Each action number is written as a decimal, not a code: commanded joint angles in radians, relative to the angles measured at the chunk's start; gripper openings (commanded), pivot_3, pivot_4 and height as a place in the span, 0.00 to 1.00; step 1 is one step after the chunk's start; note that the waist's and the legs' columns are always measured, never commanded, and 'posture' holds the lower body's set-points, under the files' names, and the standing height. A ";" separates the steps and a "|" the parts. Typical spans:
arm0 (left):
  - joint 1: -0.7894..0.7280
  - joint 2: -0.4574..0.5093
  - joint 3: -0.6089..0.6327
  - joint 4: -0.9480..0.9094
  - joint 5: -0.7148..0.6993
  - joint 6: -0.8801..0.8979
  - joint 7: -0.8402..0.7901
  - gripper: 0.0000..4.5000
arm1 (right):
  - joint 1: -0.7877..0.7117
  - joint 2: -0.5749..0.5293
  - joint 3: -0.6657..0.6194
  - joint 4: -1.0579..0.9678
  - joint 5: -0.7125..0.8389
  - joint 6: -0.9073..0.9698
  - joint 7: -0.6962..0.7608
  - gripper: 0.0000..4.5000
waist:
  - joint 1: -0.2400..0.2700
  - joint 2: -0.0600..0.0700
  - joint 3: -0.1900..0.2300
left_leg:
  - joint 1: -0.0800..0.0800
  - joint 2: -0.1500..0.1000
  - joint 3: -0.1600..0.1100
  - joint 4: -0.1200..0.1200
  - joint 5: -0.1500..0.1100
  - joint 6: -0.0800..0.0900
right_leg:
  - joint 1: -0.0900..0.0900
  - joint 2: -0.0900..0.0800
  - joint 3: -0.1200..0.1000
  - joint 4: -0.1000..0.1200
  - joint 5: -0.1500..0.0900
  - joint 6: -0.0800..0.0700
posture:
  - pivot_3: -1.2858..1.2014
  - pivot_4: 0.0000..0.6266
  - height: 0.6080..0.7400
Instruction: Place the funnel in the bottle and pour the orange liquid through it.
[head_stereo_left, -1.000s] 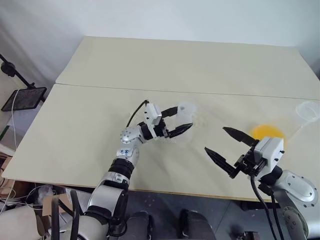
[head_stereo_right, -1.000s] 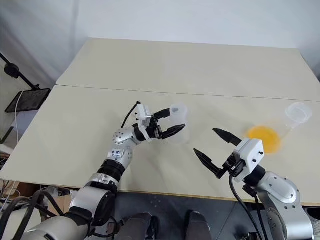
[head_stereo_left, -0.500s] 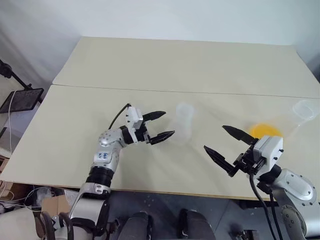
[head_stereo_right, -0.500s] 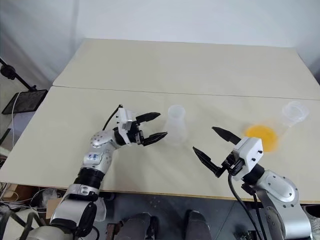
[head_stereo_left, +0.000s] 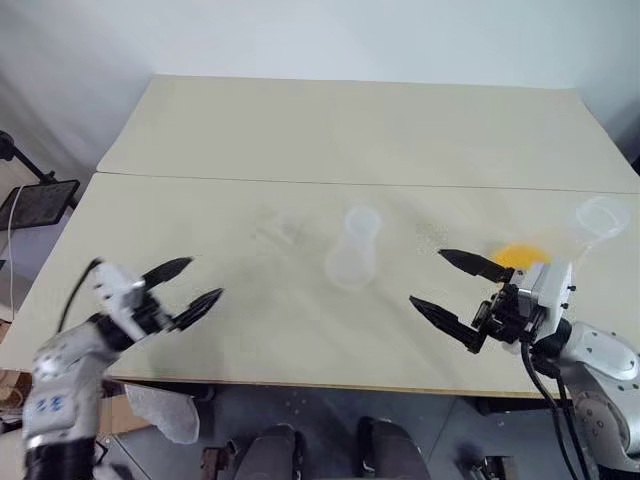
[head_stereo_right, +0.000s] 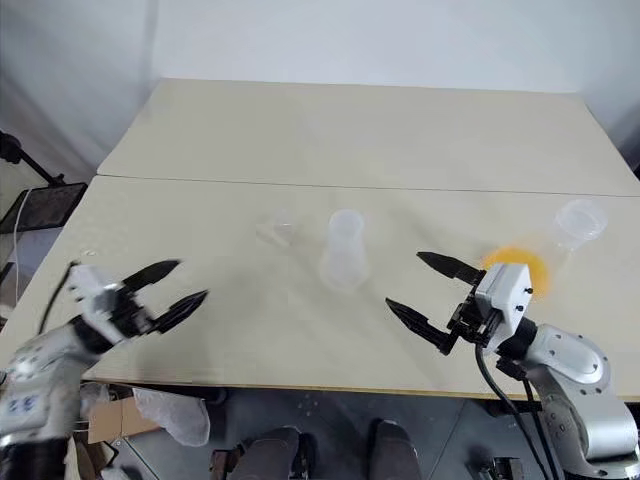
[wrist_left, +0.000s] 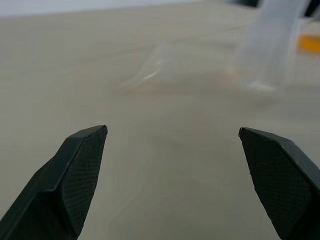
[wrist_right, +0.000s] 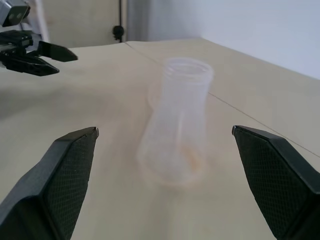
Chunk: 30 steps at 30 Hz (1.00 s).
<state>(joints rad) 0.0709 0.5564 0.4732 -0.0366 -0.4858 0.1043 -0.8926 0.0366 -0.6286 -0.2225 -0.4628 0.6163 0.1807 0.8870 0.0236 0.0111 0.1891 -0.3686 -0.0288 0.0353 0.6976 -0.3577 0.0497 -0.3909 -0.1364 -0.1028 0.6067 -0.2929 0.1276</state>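
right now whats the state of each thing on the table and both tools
bottle: upright on the table, mouth open, no funnel in it
funnel: on the table to the bottle's left, apart from it; too faint to tell how it lies
orange liquid: in a clear flask standing upright
left tool: open, holding nothing
right tool: open, holding nothing, short of the bottle

Frosted conical bottle upright mid-counter; clear funnel lying just beside; orange liquid in a flask well apart.

Bottle mid-table, funnel left, round-bellied flask far right
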 joint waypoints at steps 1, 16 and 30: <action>0.109 -0.004 0.112 -0.043 -0.029 -0.038 0.031 1.00 | -0.052 -0.001 0.024 0.011 0.018 0.002 0.030 1.00 | 0.003 0.000 0.000 | 0.000 0.000 0.000 0.000 0.000 0.000 | 0.000 -0.001 0.000 0.000 0.000 0.000 | 0.52 0.24 1.00; 0.128 -0.077 -0.018 -0.312 -0.013 0.090 0.257 1.00 | -0.196 -0.107 -0.057 0.201 0.015 -0.014 0.159 1.00 | 0.001 0.000 0.000 | 0.000 -0.001 0.000 0.000 -0.002 0.001 | 0.000 -0.004 -0.001 -0.002 0.000 -0.001 | 0.52 0.24 1.00; -0.327 -0.123 -0.345 -0.009 0.198 0.209 0.440 1.00 | -0.168 -0.134 -0.085 0.151 0.022 0.027 0.154 1.00 | 0.003 0.000 0.000 | 0.000 -0.001 0.002 0.001 -0.002 0.001 | -0.001 0.005 -0.004 0.003 0.000 0.000 | 0.52 0.24 1.00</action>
<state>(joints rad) -0.2333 0.4367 0.1443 -0.0762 -0.3094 0.3563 -0.4408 -0.1361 -0.7679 -0.2857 -0.2655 0.6180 0.2034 1.0573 0.0265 0.0107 0.1890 -0.3689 -0.0297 0.0377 0.6983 -0.3599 0.0504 -0.3920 -0.1315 -0.1071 0.6102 -0.2931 0.1273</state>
